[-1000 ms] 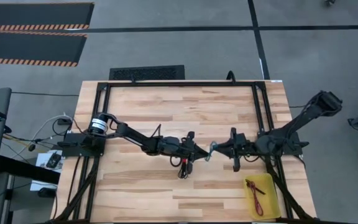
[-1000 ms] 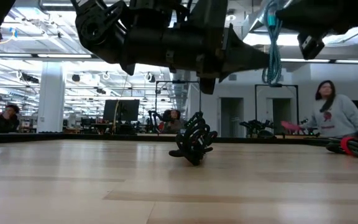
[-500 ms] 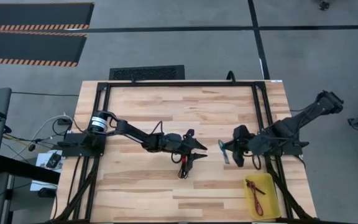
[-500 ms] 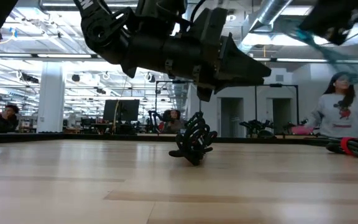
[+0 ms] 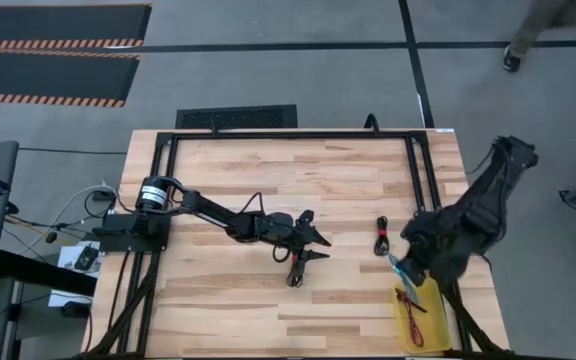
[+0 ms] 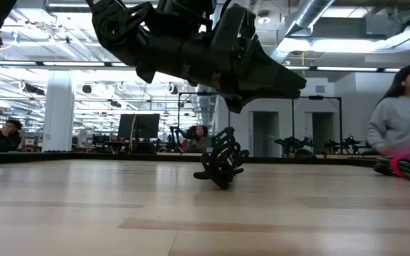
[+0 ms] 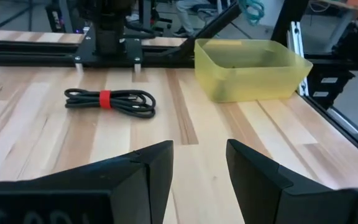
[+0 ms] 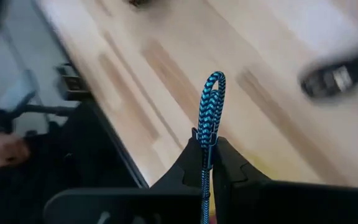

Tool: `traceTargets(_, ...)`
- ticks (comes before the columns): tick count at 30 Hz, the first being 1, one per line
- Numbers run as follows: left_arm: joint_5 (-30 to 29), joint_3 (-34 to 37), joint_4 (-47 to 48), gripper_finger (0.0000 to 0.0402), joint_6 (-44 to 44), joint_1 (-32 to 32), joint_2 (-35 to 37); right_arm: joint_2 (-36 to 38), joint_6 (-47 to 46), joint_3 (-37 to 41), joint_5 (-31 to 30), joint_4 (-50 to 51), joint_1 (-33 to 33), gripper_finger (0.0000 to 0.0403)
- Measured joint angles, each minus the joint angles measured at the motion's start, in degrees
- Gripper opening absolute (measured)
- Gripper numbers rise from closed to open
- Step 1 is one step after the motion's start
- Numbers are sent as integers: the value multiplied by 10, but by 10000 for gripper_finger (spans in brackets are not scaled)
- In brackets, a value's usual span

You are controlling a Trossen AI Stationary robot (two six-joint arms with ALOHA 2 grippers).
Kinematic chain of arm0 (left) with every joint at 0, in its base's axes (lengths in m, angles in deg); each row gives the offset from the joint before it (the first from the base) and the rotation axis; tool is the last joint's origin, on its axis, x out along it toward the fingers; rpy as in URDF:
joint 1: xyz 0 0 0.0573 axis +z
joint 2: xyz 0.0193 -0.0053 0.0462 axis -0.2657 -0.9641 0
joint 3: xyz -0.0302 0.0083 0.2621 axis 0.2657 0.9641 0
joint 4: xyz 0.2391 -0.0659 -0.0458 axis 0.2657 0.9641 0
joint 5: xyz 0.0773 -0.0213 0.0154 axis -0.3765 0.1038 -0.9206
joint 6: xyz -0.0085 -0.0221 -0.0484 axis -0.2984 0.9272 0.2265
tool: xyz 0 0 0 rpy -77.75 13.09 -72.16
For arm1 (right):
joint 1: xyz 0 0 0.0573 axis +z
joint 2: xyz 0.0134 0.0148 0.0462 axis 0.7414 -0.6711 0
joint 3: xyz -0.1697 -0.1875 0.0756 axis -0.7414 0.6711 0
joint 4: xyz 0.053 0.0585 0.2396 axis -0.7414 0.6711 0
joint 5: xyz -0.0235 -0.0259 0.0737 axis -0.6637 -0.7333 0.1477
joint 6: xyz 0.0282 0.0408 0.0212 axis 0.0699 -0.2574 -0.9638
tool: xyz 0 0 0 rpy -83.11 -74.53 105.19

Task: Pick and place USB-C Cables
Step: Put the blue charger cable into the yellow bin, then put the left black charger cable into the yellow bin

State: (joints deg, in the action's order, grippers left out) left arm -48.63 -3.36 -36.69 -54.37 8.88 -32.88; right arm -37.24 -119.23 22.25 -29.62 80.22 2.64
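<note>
Teal cable (image 8: 210, 99) sits pinched in the right gripper (image 8: 207, 163), fingers closed tight on it, the braided loop standing up past the fingertips. From above, that gripper (image 5: 405, 268) hangs at the upper edge of the yellow bin (image 5: 430, 330) near the table's (image 5: 268, 170) right front corner, the teal bundle (image 5: 399, 267) showing at its tip. A dark red cable (image 5: 408, 303) lies inside the bin.

One black cable with a red band (image 5: 380, 237) lies on the wood between the two arms — the left wrist view shows it (image 7: 110, 100) flat, beside the bin (image 7: 251, 68). Another black bundle (image 5: 296, 268) rests just under the left gripper (image 5: 316, 247), near table centre; the low view shows it (image 6: 221, 165) as a tangled clump on the table.

Left gripper (image 7: 199, 163) is open and empty, hovering above the table.

A person (image 6: 404, 114) is beyond the table.
</note>
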Motion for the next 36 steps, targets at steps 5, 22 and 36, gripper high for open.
traceTargets(5, 27, 0, 7, 139, -1, 0, 0, -58, -171, 24, 2, -15, 97, 13)
traceTargets(22, 28, 0, 12, 140, -18, 16, 0, -252, -349, 33, 109, -81, 179, 74)
traceTargets(36, 24, 0, 51, 140, -20, 35, 0, -194, -346, 33, 116, 13, 154, 206)
